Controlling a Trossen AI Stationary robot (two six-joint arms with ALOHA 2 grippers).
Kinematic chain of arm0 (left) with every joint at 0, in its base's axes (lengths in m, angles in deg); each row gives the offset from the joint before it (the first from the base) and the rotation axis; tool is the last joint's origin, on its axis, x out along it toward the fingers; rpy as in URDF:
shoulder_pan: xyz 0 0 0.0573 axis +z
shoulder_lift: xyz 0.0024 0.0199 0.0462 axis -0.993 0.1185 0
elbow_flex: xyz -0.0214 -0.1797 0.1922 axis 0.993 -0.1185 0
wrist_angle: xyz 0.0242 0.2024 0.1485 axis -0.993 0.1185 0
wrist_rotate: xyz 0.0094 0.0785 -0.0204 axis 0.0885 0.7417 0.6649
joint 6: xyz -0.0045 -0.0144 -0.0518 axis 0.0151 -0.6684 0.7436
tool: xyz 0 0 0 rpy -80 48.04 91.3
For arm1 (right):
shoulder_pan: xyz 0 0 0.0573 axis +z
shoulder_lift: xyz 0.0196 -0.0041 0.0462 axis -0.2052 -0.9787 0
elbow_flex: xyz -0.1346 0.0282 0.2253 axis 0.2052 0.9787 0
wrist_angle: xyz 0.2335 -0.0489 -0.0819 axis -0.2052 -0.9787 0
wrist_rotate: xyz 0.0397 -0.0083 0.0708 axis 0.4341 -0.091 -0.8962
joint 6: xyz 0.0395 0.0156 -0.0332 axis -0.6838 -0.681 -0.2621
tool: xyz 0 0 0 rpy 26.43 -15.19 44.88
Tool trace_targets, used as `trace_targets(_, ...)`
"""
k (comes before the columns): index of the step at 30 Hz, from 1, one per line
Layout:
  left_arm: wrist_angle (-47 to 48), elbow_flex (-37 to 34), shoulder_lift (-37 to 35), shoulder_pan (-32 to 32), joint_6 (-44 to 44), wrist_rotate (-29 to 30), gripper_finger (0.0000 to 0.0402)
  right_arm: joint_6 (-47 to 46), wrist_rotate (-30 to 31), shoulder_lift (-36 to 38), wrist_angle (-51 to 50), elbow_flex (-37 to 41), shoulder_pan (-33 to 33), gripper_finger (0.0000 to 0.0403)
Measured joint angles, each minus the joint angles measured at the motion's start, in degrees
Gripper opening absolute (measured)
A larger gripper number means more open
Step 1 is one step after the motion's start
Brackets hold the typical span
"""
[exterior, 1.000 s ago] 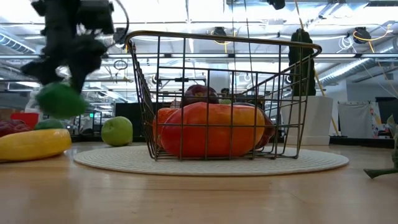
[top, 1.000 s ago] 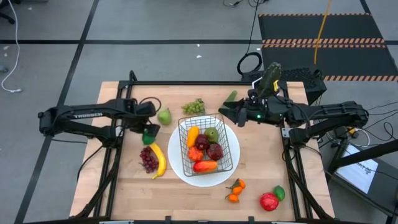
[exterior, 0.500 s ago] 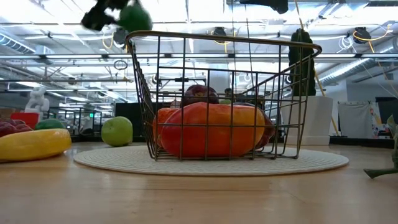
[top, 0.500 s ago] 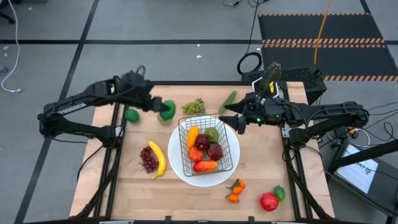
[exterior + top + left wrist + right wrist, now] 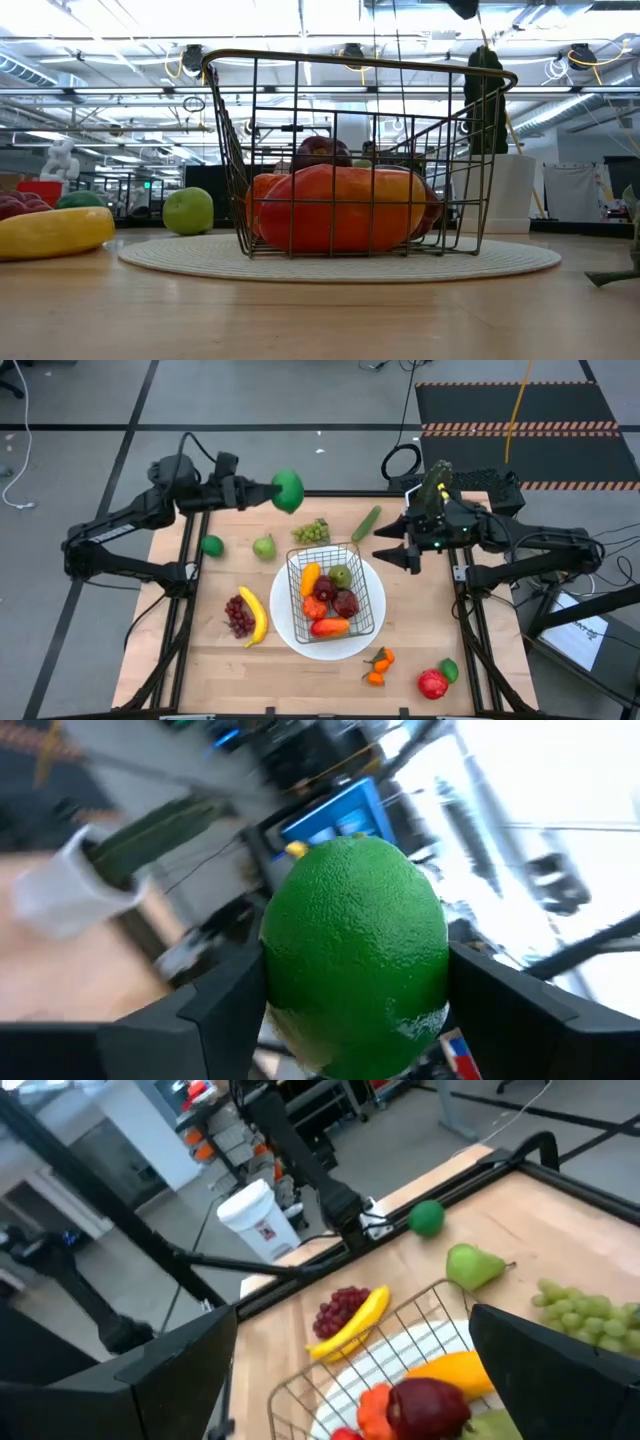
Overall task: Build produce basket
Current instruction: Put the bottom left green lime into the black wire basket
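White lettering runs along the left arm's dark link, too small to read from here. Out at the end of that arm, the left gripper (image 5: 272, 491) hangs above the table's far edge, its two dark fingers (image 5: 215, 1010) clamped on either side of a round, pebbly-skinned green lime (image 5: 288, 490); the wrist view fills with that lime (image 5: 355, 952).

Down on the pale wooden table (image 5: 200, 660), below and behind the gripper, sits a second small green lime (image 5: 211, 545), then a green pear (image 5: 264, 547) with its stem end pointing away from the basket. Nearer the front, a bunch of purple grapes (image 5: 238, 616) touches a curved yellow banana (image 5: 255, 616) whose long axis runs front to back.

Just under the held lime lies a bunch of green grapes (image 5: 312, 532). Beside it stands the small rectangular basket of thin dark wire mesh (image 5: 336, 593) on a round white plate (image 5: 290, 628), long axis front to back, slightly skewed. Through the mesh: an orange pepper (image 5: 340, 208) lying lengthwise, a dark red apple (image 5: 322, 150), a green pear (image 5: 341, 576).

A slim green cucumber (image 5: 366, 522) lies diagonally, its near end toward the basket, beside the right gripper (image 5: 396, 545), which hovers past the basket's far right corner, fingers spread wide, empty. Front right: small orange tangerines (image 5: 378, 666), a red tomato (image 5: 432, 683), another lime (image 5: 450, 669).
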Motion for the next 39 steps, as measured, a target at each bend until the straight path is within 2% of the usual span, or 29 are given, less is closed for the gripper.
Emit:
trace_targets(4,-6.77,0.0,0.45,-0.82,-2.22,2.59,0.0283,2.01,-0.58,2.58,-2.53,0.0,-0.5,0.0393)
trace_targets(10,-11.66,0.0,0.54,-0.93,-3.67,4.85,0.0279,5.08,-0.54,5.18,-5.09,0.0,-0.5,0.0393)
trace_targets(16,-12.59,0.0,0.54,-0.95,-4.66,4.87,0.0282,9.23,-0.48,6.04,-5.19,0.0,-0.5,0.0393)
trace_targets(23,-12.62,0.0,0.54,-0.98,-8.81,4.89,0.0282,9.91,-0.56,6.14,-5.15,0.0,-0.48,0.0393)
trace_targets(33,-12.6,-0.02,0.54,-0.93,-23.19,5.0,0.0282,10.88,-0.07,6.14,-5.13,0.0,-0.48,0.0393)
trace_targets(39,-12.58,-0.02,0.54,-0.93,-32.16,4.98,0.0283,11.42,4.73,5.95,-5.07,0.0,-0.48,0.0393)
